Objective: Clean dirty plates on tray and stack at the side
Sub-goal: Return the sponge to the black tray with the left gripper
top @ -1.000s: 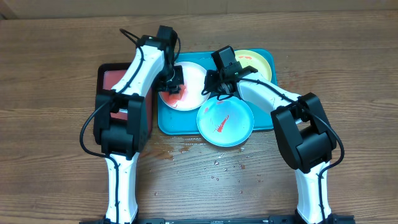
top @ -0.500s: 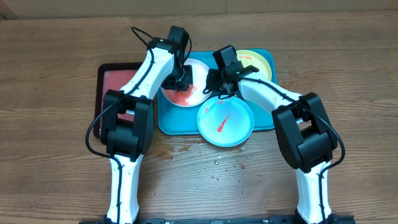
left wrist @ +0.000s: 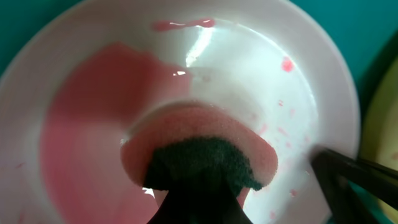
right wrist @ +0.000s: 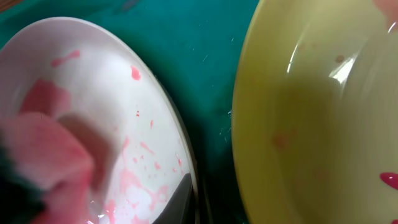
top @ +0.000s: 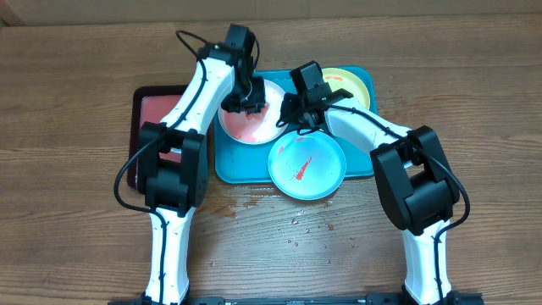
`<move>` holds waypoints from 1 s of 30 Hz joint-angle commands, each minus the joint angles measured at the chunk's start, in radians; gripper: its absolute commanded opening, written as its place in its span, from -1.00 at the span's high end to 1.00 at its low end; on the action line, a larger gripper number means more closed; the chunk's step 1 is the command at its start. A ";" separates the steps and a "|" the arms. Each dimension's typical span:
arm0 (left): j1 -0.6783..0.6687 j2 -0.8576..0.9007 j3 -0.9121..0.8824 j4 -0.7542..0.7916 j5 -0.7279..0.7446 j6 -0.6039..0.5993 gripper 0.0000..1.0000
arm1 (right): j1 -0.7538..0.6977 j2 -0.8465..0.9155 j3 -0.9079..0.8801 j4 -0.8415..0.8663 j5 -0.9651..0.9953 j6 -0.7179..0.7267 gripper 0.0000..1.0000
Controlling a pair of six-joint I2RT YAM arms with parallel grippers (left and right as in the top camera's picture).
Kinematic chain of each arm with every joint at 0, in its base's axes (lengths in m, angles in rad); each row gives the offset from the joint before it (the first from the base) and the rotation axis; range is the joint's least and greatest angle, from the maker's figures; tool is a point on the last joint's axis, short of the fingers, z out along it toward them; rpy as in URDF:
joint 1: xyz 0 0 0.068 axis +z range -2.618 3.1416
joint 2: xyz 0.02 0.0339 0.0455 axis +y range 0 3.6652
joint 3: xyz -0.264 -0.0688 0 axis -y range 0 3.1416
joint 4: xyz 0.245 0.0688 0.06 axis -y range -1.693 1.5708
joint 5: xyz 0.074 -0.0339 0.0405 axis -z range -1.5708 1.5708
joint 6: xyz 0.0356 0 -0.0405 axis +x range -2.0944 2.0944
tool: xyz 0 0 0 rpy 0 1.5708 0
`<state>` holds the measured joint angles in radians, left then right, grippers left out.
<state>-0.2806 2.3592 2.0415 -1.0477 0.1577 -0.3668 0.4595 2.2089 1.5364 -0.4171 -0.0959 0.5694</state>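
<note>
The white plate lies at the back left of the turquoise tray and is smeared pink with thinned red sauce. My left gripper is shut on a pink sponge with a dark scrub side, pressed onto the plate's middle. My right gripper is shut on that plate's right rim. The yellow-green plate lies at the tray's back right. The light blue plate, streaked red, overhangs the tray's front edge.
A black-rimmed tray with a reddish inside stands left of the turquoise one, partly under my left arm. Water drops and a small red stain lie on the wooden table in front of the trays.
My left gripper has carried the sponge to the right and towards the back across the white plate, and the red smear has spread into a pale pink film. The right arm has stayed still.
</note>
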 commanded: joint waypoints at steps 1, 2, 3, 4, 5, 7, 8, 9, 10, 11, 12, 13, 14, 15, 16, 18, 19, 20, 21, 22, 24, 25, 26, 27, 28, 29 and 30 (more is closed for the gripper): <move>0.003 -0.026 0.159 -0.072 -0.013 0.042 0.92 | 0.011 0.009 0.014 -0.013 -0.026 0.003 0.92; 0.003 -0.033 0.192 -0.103 -0.023 0.060 0.92 | 0.011 0.009 0.014 -0.013 -0.027 0.003 0.92; 0.003 -0.040 0.217 -0.127 -0.032 0.071 0.92 | 0.011 0.009 0.014 -0.014 -0.029 0.003 0.92; 0.004 -0.051 0.241 -0.157 -0.042 0.085 0.92 | 0.011 0.009 0.014 -0.016 -0.029 0.003 0.92; 0.006 -0.061 0.256 -0.181 -0.055 0.094 0.92 | 0.011 0.008 0.014 -0.018 -0.029 0.003 0.92; 0.013 -0.090 0.268 -0.235 -0.102 0.106 0.92 | 0.011 0.005 0.015 -0.024 -0.029 0.002 0.92; 0.017 -0.106 0.268 -0.265 -0.142 0.105 0.92 | 0.011 0.003 0.016 -0.026 -0.029 0.002 0.92; 0.024 -0.122 0.268 -0.293 -0.179 0.105 0.92 | 0.011 -0.001 0.016 -0.028 -0.029 0.002 0.92; 0.031 -0.135 0.268 -0.317 -0.210 0.105 0.91 | 0.011 -0.003 0.016 -0.031 -0.029 0.002 0.92; 0.043 -0.147 0.268 -0.342 -0.243 0.105 0.91 | 0.011 -0.010 0.016 -0.035 -0.029 0.002 0.92; 0.059 -0.158 0.268 -0.364 -0.264 0.105 0.91 | 0.011 -0.014 0.016 -0.037 -0.029 -0.001 0.92; 0.074 -0.166 0.268 -0.379 -0.270 0.105 0.91 | 0.011 -0.021 0.016 -0.039 -0.028 -0.002 0.92; 0.096 -0.174 0.268 -0.397 -0.269 0.105 0.91 | 0.011 -0.029 0.016 -0.042 -0.028 -0.002 0.92; 0.116 -0.180 0.268 -0.414 -0.264 0.105 0.91 | 0.010 -0.035 0.016 -0.043 -0.028 -0.002 0.92; 0.140 -0.184 0.268 -0.435 -0.249 0.105 0.91 | 0.010 -0.042 0.016 -0.046 -0.028 -0.002 0.92; 0.186 -0.188 0.267 -0.468 -0.219 0.110 0.91 | 0.008 -0.056 0.016 -0.047 -0.028 -0.002 0.92; 0.204 -0.188 0.267 -0.479 -0.206 0.122 0.91 | 0.006 -0.062 0.016 -0.048 -0.028 -0.002 0.92; 0.220 -0.188 0.266 -0.489 -0.202 0.134 0.91 | 0.005 -0.068 0.016 -0.050 -0.028 -0.004 0.92; 0.232 -0.188 0.264 -0.493 -0.208 0.143 0.91 | 0.003 -0.074 0.016 -0.050 -0.029 -0.014 0.92; 0.243 -0.188 0.262 -0.497 -0.213 0.154 0.91 | 0.003 -0.079 0.016 -0.051 -0.028 -0.023 0.92; 0.263 -0.188 0.252 -0.494 -0.215 0.175 0.91 | 0.002 -0.091 0.016 -0.063 -0.027 -0.028 0.92; 0.275 -0.188 0.243 -0.489 -0.213 0.188 0.91 | 0.001 -0.097 0.016 -0.069 -0.027 -0.028 0.92; 0.284 -0.188 0.230 -0.481 -0.211 0.192 0.91 | -0.001 -0.103 0.017 -0.075 -0.027 -0.028 0.92; 0.294 -0.188 0.209 -0.470 -0.204 0.198 0.91 | -0.002 -0.109 0.017 -0.080 -0.027 -0.029 0.92; 0.301 -0.188 0.187 -0.461 -0.195 0.209 0.91 | -0.003 -0.113 0.017 -0.084 -0.028 -0.034 0.92; 0.308 -0.188 0.154 -0.445 -0.182 0.219 0.91 | -0.005 -0.119 0.017 -0.088 -0.028 -0.047 0.92; 0.314 -0.188 0.114 -0.430 -0.175 0.222 0.91 | -0.005 -0.124 0.017 -0.091 -0.026 -0.051 0.92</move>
<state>0.0166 2.1998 2.2391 -1.4960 -0.0452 -0.1986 0.4591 2.1643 1.5429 -0.5095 -0.1165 0.5457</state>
